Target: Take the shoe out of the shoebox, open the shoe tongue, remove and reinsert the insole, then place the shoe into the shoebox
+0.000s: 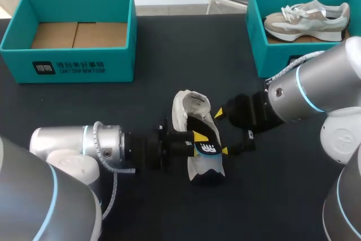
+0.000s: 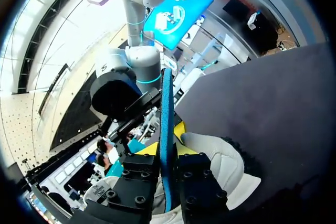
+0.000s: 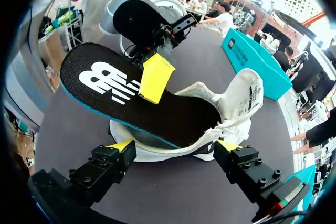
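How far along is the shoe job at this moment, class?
Done: the shoe sits out on the table, tongue open. In hand: right pincer clamps the shoe, left pincer grips the insole, half inside it; coming out or going in, I cannot tell. Left: seat the insole, put the shoe in the empty shoebox.

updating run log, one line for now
left jaws: shut on insole | right jaws: shut on shoe | insole: partly inside shoe

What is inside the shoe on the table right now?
The black insole: one end sits in the shoe's opening, the rest sticks out, pinched by the left end effector. The shoe's interior beneath it is covered.
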Controlling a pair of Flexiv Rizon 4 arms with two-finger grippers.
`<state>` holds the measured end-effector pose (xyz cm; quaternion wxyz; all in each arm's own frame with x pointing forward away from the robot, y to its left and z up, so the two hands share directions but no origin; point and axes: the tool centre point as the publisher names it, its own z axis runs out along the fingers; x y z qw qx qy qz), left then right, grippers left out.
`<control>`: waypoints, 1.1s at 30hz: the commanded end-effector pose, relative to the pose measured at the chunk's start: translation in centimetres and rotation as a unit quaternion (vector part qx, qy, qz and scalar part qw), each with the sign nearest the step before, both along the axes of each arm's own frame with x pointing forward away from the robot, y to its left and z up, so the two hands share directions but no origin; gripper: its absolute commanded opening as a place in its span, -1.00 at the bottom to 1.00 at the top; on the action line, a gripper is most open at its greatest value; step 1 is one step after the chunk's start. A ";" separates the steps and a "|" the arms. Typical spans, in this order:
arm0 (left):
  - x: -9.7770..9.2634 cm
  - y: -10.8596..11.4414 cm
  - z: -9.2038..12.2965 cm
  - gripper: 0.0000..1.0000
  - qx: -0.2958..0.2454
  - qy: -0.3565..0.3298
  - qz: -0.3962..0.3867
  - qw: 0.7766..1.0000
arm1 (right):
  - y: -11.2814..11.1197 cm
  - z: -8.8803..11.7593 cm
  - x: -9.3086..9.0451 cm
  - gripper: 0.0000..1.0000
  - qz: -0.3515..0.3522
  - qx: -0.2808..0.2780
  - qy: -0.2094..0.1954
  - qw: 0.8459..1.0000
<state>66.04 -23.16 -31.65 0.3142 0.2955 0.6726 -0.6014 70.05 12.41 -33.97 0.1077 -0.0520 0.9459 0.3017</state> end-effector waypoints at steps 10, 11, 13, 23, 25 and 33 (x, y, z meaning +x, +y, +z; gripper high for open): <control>2.9 -0.1 -3.2 -1.00 0.004 -0.023 0.019 1.000 | 0.0 0.0 -0.1 1.00 0.000 0.000 -0.001 1.000; 3.2 0.0 -3.4 -1.00 0.008 -0.027 0.023 0.999 | 0.0 0.0 -0.1 1.00 0.000 0.000 -0.001 1.000; 3.6 0.1 -3.7 -1.00 0.015 -0.029 0.028 0.999 | 0.0 0.0 -0.1 1.00 0.000 0.000 -0.001 1.000; 2.4 0.6 -1.9 -0.07 0.008 -0.036 0.033 0.999 | 0.0 0.0 -0.1 1.00 0.000 0.000 -0.001 1.000; 2.2 0.6 -1.4 -0.08 0.003 -0.043 0.033 0.999 | 0.0 0.0 -0.1 1.00 0.000 0.000 -0.001 1.000; 1.0 0.5 0.1 -0.64 -0.004 -0.050 0.025 0.998 | 0.0 0.0 -0.1 1.00 0.000 0.000 -0.001 1.000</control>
